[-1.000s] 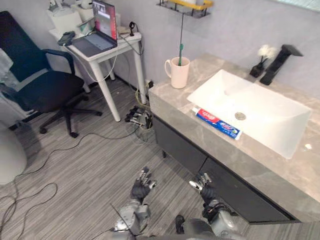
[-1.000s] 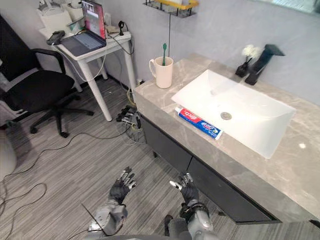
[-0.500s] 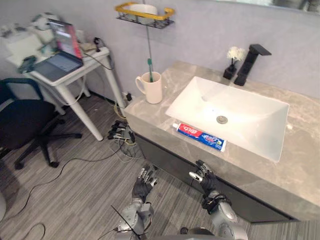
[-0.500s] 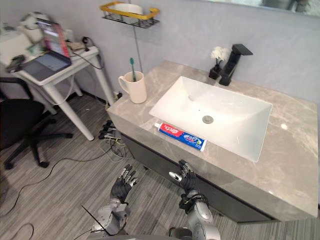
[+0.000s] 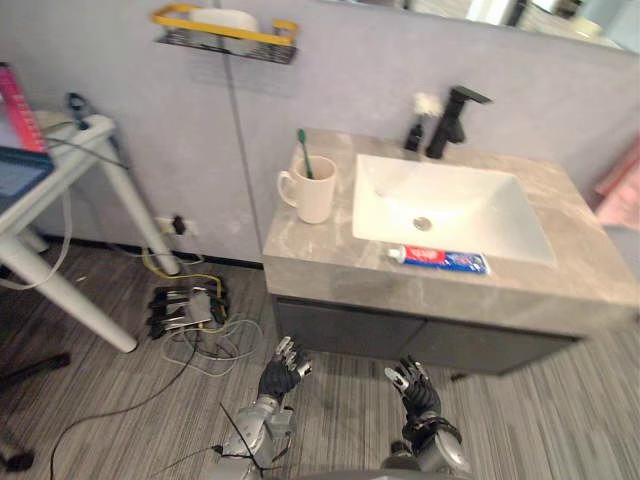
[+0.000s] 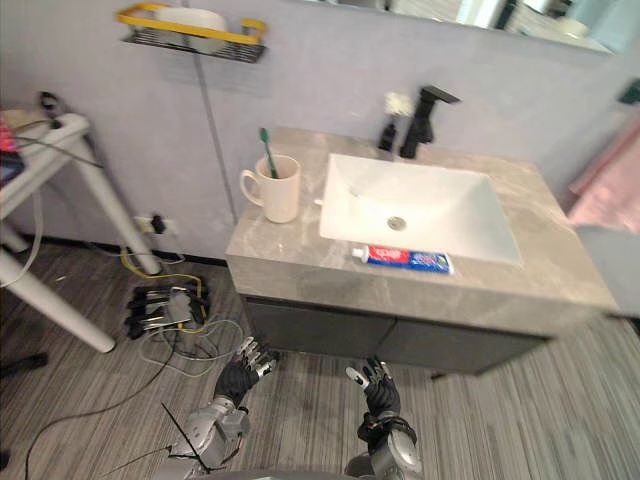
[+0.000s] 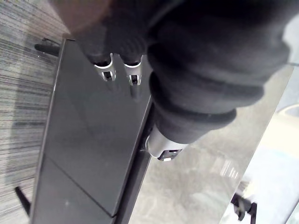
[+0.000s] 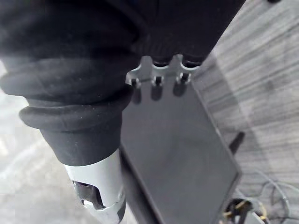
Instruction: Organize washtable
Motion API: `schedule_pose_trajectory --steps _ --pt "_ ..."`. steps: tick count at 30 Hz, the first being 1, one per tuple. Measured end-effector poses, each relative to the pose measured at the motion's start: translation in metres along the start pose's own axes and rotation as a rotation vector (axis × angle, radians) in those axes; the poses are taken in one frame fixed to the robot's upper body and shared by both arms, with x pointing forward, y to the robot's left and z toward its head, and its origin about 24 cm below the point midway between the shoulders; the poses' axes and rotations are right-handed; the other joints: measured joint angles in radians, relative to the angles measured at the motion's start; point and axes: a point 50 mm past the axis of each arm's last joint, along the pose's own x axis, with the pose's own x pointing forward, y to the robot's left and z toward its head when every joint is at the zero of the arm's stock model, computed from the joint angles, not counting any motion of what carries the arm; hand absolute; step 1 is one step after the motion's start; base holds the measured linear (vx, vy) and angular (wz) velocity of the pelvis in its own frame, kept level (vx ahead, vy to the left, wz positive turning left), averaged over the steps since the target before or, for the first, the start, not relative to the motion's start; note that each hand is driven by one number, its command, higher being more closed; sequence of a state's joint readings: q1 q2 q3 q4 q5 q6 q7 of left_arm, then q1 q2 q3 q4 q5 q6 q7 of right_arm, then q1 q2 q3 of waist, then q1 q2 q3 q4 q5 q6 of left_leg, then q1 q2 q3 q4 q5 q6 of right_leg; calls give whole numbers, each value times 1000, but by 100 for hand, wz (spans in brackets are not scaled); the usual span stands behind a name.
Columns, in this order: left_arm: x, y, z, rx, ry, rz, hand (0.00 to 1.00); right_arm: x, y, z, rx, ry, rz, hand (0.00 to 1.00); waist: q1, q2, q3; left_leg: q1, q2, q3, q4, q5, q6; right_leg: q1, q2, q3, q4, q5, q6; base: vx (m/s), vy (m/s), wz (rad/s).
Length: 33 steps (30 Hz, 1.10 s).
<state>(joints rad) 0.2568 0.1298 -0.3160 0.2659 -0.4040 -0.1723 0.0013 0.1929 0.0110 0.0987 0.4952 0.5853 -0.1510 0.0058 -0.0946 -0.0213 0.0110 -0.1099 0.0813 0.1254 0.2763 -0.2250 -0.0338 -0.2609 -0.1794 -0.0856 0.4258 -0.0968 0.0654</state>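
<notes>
Washtable, items placed from the sink.

1. Sink [image 5: 480,205]: white rectangular basin set into the grey marbled counter [image 5: 325,252], drain at its middle.
2. Toothpaste [image 5: 438,259]: red, white and blue tube lying flat on the counter strip along the sink's front edge, parallel to it, cap end toward the left.
3. Mug [image 5: 312,188]: cream, upright on the counter left of the sink, near the sink's front-left corner, handle turned away from the sink.
4. Toothbrush [image 5: 304,152]: green, standing in the mug, leaning slightly away from the sink.
5. Faucet [image 5: 447,120]: black, behind the sink at the wall, spout over the basin.
6. Vase [image 5: 416,118]: small and dark with a white flower, just left of the faucet behind the sink.
7. Shelf [image 5: 225,32]: yellow-railed wire rack on the wall, above and well left of the sink, a white dish in it.
8. Cabinet [image 5: 350,330]: dark fronts below the sink.
9. Left hand [image 5: 283,368]: low before the cabinet, below the mug; fingers straight and spread, empty.
10. Right hand [image 5: 415,385]: low before the cabinet, below the sink's middle; fingers straight and spread, empty.
11. Power strip [image 5: 185,308]: on the floor among cables, well left of the sink.
</notes>
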Motion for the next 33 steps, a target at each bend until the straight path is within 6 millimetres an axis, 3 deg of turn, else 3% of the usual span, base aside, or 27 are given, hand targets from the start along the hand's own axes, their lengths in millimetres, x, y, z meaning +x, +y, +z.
schedule_pose_trajectory --steps 1,3,4,6,8,11,15,20,23,28,29,33 --pt "0 1 1 -7 -7 8 0 0 -2 0 -3 1 -3 0 2 16 11 13 4 18 -5 -2 3 19 -2 -51 -26 -2 -4 -105 44 -39" --pt "-2 6 0 -15 -1 33 0 -2 -2 -2 -19 13 5 0 9 17 12 35 8 44 -18 -2 2 79 1 -112 -127 -7 -9 -92 -39 -41" --pt "-1 7 1 -24 -2 44 0 -1 -2 0 -36 9 13 0 28 19 11 38 20 59 -24 -3 0 113 19 -113 -218 13 30 -74 -114 -42" --pt "0 10 3 -53 -18 68 0 1 -2 7 -53 -11 21 0 41 33 8 32 49 73 -37 9 -19 148 63 -110 -331 79 20 -51 -118 -30" --pt "0 9 3 -91 -25 93 0 3 -3 13 -60 -30 20 0 56 27 7 41 69 84 -57 21 -38 169 85 -105 -393 114 6 -8 -85 -20" --pt "0 9 0 -107 -18 112 0 4 0 24 -59 -79 35 0 54 31 10 64 86 78 -64 33 -54 187 106 -110 -406 117 1 44 -72 0" --pt "8 7 10 -139 -61 137 0 2 -14 35 -34 -132 -18 0 55 32 34 40 81 28 1 54 -64 215 98 -152 -394 105 -12 -5 -29 27" --pt "4 17 10 -163 -70 201 0 -2 -24 34 -12 -134 -62 0 56 49 39 102 57 28 -162 112 -58 235 94 -169 -444 129 -10 -53 16 18" --pt "-1 25 7 -159 -59 236 0 -4 -22 29 8 -126 -63 0 57 42 42 110 42 22 -227 153 -54 245 96 -188 -502 167 -12 -67 -13 9" --pt "-2 27 7 -158 -59 244 0 -7 -20 21 24 -103 -70 0 56 34 41 126 38 8 -263 169 -55 272 97 -202 -523 172 -8 -31 0 11" --pt "-7 33 -7 -148 0 275 0 -9 -19 4 -6 -29 -64 0 56 1 13 152 36 10 -278 168 -53 275 100 -187 -524 173 -9 0 0 0" --pt "-7 33 -7 -148 -1 275 0 -9 -20 4 -6 -29 -66 0 56 0 13 152 36 10 -278 168 -53 275 100 -187 -524 173 -9 0 0 0"
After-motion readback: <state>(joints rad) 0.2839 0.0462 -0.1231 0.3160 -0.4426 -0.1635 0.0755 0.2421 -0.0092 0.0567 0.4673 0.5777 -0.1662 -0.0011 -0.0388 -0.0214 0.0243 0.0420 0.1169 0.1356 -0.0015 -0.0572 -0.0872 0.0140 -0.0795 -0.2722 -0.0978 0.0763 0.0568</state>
